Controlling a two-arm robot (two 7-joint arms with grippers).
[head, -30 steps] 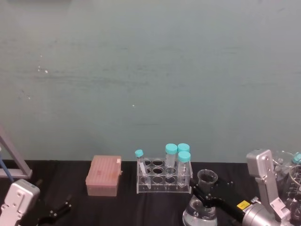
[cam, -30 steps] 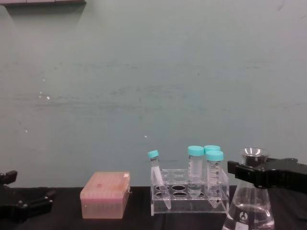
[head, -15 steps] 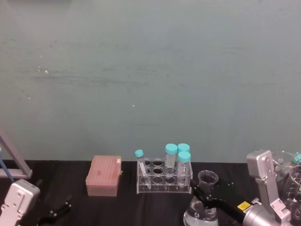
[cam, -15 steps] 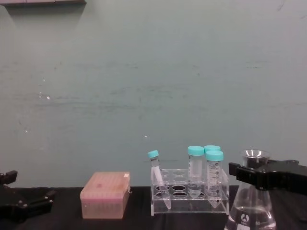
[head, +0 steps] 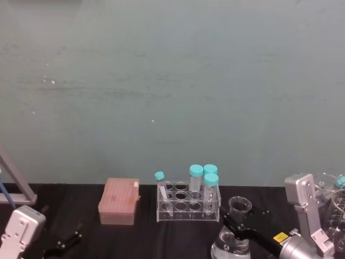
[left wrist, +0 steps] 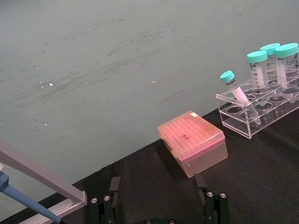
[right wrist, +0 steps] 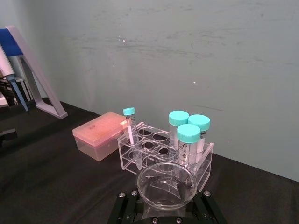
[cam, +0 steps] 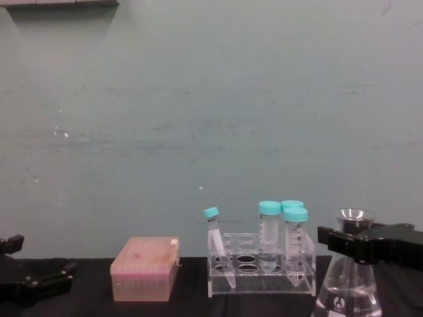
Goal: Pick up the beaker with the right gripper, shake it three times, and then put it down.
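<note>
The beaker [head: 239, 205] is a clear glass conical flask at the lower right, just right of the tube rack; its base runs off the bottom of the chest view. My right gripper [head: 236, 222] is shut on its narrow neck below the flared rim. In the chest view the black fingers [cam: 330, 239] lie flat across the neck of the beaker [cam: 347, 295]. The right wrist view looks down into the beaker's mouth [right wrist: 167, 183] between the jaws. My left gripper [left wrist: 159, 205] rests low at the left, open and holding nothing.
A clear tube rack [head: 187, 205] with several blue-capped tubes stands beside the beaker. Left of the rack lies a pink tip box [head: 119, 201]. More glassware [head: 335, 202] crowds the right edge. A pipette stand [head: 13, 186] leans at the far left.
The right gripper and the beaker in it have shifted slightly right and lower. The left arm has stayed still.
</note>
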